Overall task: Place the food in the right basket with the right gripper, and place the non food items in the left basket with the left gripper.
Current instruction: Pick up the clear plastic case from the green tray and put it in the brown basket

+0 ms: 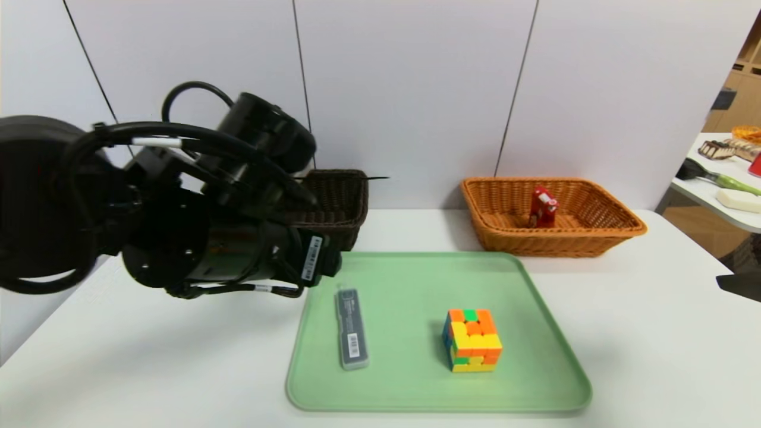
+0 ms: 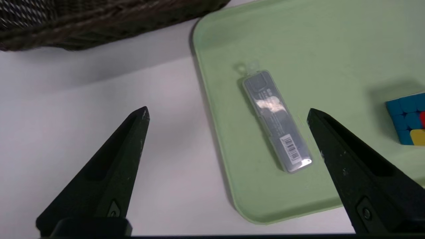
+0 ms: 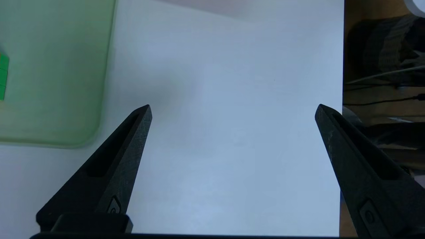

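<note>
White tabletop (image 1: 642,333), pale panels behind it. On it a green tray (image 1: 416,389) with a raised rim and rounded corners. Two objects lie within: toward the tray's left side, a slim grey case (image 1: 352,329) in clear plastic, long and flat, small print along its face and a white barcode label near its near end; to the right of it, well apart, a puzzle cube (image 1: 472,340), its faces mixed in orange, yellow and green, with a blue side visible from the left wrist. Beyond the tray, at left, the dark woven basket (image 1: 357,202), partly hidden behind the left arm (image 1: 238,238); its contents cannot be made out. Beyond the tray at right, the orange-brown wicker basket (image 1: 559,244), holding a small red item (image 1: 542,208), upright, kind uncertain. Left pincer (image 2: 228,108) above the tabletop and the tray's left edge, released, fingers spread wide, nothing between them in its grasp; the grey case shows below, between the fingertips and nearer one of them. Right pincer (image 3: 234,105) over bare tabletop to the right of the tray, likewise released and holding nothing. Farther right, a separate white table (image 1: 728,196) carries a green-handled utensil (image 1: 722,178) with a dark head and a pale block (image 1: 739,200).
</note>
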Available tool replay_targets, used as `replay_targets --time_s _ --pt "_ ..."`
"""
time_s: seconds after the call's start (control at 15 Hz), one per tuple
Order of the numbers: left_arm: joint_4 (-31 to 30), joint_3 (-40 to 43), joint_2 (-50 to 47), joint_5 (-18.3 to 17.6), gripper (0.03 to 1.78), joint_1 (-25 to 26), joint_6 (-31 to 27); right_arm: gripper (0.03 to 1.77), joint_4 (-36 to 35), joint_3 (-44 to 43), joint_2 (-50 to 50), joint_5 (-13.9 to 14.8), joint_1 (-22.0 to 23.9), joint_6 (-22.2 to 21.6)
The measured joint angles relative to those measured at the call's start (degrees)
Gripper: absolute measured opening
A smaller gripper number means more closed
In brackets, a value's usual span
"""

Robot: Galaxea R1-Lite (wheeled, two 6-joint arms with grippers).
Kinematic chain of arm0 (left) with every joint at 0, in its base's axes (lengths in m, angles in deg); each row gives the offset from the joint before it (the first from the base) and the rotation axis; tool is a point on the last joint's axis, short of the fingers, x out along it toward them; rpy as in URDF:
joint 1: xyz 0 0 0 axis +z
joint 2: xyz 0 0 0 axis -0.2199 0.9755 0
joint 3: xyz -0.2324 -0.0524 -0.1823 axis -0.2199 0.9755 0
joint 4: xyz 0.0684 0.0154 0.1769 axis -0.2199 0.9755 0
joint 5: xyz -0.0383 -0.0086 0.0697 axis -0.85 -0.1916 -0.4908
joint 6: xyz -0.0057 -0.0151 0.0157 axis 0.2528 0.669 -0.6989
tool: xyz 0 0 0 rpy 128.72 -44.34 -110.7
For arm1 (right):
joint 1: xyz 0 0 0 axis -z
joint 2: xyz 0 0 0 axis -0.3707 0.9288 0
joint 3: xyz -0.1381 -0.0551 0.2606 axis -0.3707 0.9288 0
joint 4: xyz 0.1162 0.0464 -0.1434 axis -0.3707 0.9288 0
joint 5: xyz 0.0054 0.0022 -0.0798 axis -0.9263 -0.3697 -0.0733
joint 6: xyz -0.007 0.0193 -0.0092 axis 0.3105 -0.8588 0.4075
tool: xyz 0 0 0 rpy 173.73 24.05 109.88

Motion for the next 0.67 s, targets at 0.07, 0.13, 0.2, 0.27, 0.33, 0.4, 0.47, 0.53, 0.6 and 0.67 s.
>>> replay_targets --time_s 0.07,0.13,0.2,0.27,0.33,0.4,0.47,0.53,0.6,0.67 --pt "2.1 -1.6 1.9 0.2 1.69 -1.3 3.4 1.69 0.9 0.5 -0.7 0.0 0.3 0.0" --pt "4.2 -3.4 3.8 0.4 1.69 -2.5 6.6 1.69 1.7 0.9 -1.4 -0.1 0.4 0.0" --pt "6.2 -5.1 5.4 0.4 1.69 -3.5 9.4 1.69 2.3 1.3 -2.1 -0.1 0.5 -0.1" --pt "7.8 -6.5 7.0 0.4 1.69 -4.3 11.8 1.69 2.5 1.9 -2.7 -0.1 0.6 -0.2" --pt "8.8 -7.6 8.3 0.2 1.69 -4.8 13.6 1.69 2.5 2.3 -3.1 -0.1 0.6 -0.2" --pt "9.8 -8.4 9.6 0.1 1.69 -5.1 14.7 1.69 2.6 2.5 -3.4 -0.1 0.6 -0.2" --pt "10.0 -8.9 10.7 0.0 1.69 -5.2 16.2 1.69 2.6 2.7 -3.6 -0.1 0.6 -0.2" --pt "10.1 -9.2 12.0 -0.1 1.69 -5.3 18.1 1.69 2.5 2.9 -3.6 -0.1 0.6 -0.2" --pt "10.1 -9.4 13.1 -0.1 1.69 -5.4 19.7 1.69 2.5 3.0 -3.6 -0.2 0.6 -0.2" --pt "10.1 -9.7 14.3 -0.1 1.69 -5.4 20.8 1.69 2.5 3.0 -3.6 -0.2 0.6 -0.1"
